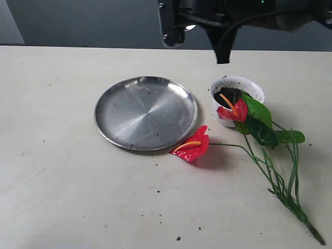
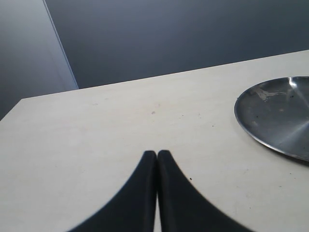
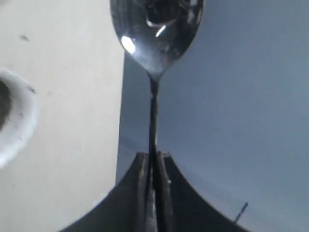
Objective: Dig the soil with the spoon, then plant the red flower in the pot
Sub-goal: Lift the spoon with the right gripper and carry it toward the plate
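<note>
Right gripper (image 3: pixel 153 157) is clamped on the spoon (image 3: pixel 155 38) by its handle, bowl empty, raised beside the pot (image 1: pixel 236 98). Left gripper (image 2: pixel 157 155) rests pressed together and empty over bare table (image 2: pixel 111 135). Soil (image 1: pixel 229 94) already sits in the pot, still to be dug; the red flower (image 1: pixel 236 122) lies on the table, leaning against the pot, unplanted.

A large round steel plate (image 1: pixel 146 112) is seen on the pale table (image 1: pixel 62 197), with a small white wavy-rimmed pot (image 1: pixel 236 99) of dark soil (image 1: pixel 230 95) at its three o'clock, against which a red artificial anthurium flower (image 1: pixel 244 124) is leaned.
</note>
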Available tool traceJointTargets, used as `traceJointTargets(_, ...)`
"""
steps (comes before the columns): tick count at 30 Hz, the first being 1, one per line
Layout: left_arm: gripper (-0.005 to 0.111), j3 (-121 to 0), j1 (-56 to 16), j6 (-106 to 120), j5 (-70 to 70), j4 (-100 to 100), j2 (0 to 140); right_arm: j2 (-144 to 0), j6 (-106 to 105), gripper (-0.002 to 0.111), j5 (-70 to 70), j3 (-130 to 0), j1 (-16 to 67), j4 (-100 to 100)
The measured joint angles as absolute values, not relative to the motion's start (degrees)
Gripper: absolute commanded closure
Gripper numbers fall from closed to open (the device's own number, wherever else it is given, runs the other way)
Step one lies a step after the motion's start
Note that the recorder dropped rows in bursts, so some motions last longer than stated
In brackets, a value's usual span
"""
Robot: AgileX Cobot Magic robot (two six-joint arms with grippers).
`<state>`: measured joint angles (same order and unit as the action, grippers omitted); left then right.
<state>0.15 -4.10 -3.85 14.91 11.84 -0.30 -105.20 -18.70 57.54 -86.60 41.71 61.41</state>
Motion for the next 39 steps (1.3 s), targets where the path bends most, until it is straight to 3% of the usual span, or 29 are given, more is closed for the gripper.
traceJointTargets(5, 0.105, 0.15, -4.10, -3.85, 14.91, 11.84, -0.30, -105.20, -19.12, 0.108, 67.72, -86.23, 35.81, 65.21)
traceJointTargets(15, 0.105, 0.15, -4.10, -3.85, 14.91, 11.84, -0.30, -105.20, -19.49, 0.108, 69.60, -69.66, 35.72, 74.21)
traceJointTargets(39, 0.105, 0.15, -4.10, -3.85, 14.91, 11.84, -0.30, -111.48, -24.22, 0.108, 69.40, -69.26, 37.80, 77.17)
